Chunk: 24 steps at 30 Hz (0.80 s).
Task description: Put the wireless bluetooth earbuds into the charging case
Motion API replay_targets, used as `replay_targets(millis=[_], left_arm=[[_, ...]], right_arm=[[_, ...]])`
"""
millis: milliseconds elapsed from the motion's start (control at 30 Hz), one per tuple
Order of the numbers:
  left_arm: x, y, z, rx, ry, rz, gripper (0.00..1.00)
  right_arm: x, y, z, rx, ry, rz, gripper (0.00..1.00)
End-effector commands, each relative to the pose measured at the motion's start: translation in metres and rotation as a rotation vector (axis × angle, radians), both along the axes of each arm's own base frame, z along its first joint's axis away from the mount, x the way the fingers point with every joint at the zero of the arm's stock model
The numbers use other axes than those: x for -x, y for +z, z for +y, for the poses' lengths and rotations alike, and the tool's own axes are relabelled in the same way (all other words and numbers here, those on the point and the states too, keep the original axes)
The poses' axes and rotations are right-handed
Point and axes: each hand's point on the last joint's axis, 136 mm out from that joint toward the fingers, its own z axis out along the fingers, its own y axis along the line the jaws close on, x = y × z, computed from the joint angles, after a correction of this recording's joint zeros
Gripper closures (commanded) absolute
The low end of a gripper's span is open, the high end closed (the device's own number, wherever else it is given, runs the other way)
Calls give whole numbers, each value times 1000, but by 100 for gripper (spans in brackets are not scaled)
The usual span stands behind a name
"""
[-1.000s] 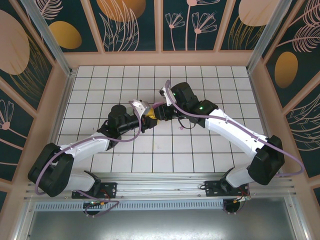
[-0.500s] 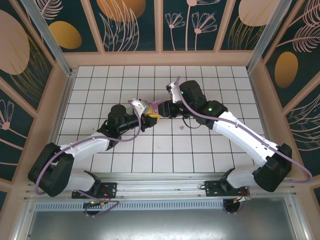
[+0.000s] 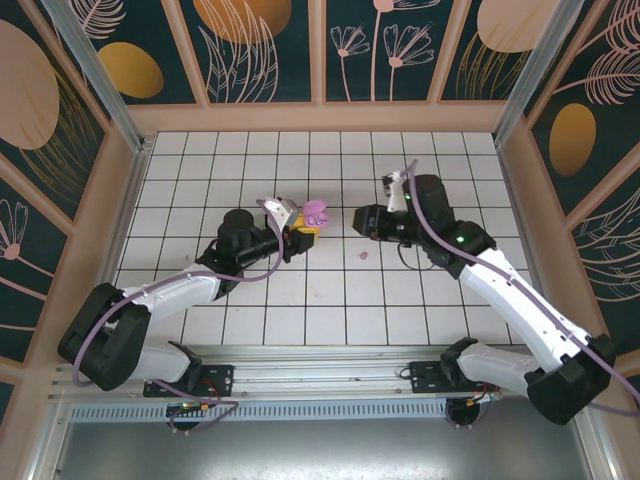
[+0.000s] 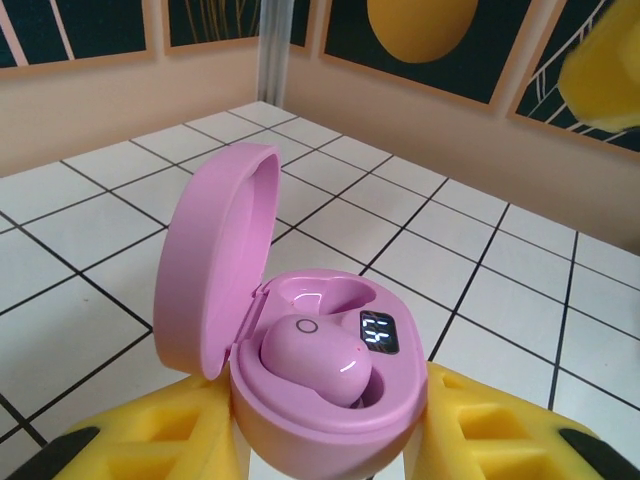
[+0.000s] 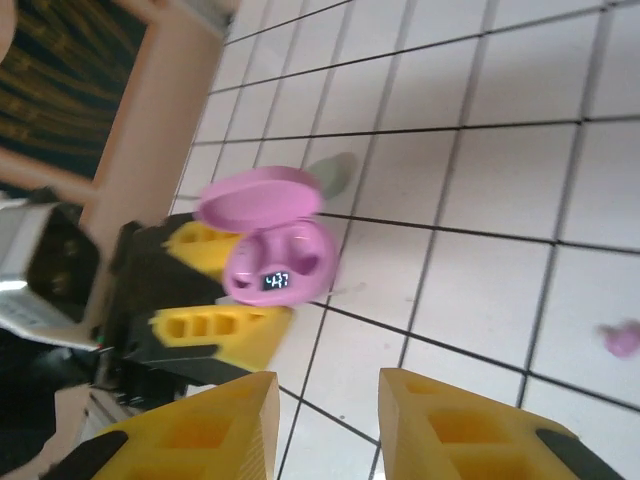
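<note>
my left end effector [image 3: 305,228] is clenched on the pink charging case [image 4: 330,400], seemingly clear of the bench [image 3: 330,300], with the lid [image 4: 215,260] tipped back. one purple-pink seated earbud [image 4: 310,355] fills its well, and the free well [image 4: 330,295] beside it looks empty. my right end effector [image 5: 328,385] is released, fingers apart with nothing between them, hovering well apart from the case. the loose earbud [image 3: 363,255] lies on a white tile between my two arms, nearer my right side — that is the one i judge i should fetch. to do it well i'd come down with a finger on either side of the bud, pinch lightly so it doesn't squirt away, and keep the left grip steady with the opening facing up. the only writing is the lit display [image 4: 378,332] on the case — it seems to read 47. i see no brand name.
</note>
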Motion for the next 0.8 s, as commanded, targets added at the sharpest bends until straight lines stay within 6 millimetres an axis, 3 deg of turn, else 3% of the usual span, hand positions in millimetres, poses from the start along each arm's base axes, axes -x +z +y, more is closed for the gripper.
replay_targets(millis=[0,100,233,367,767], left_arm=[[-6,15,-3,38,11,-31,64],[-5,15,-1,37,14,-30,64],[-3,14,1,35,18,-32,64],[-1,14,3,26,22,-34,64],[5,9,5,41,18,-19,64]], right_arm=[[5,-39,-30,-23,-143,179,71],[9,-69,-37,-19,-183,260,71],[10,-101,-28,-57,-178,347,73],[6,-122,-22,-113,-189,391,76],[-4,-180,-32,-91,-242,488,78]])
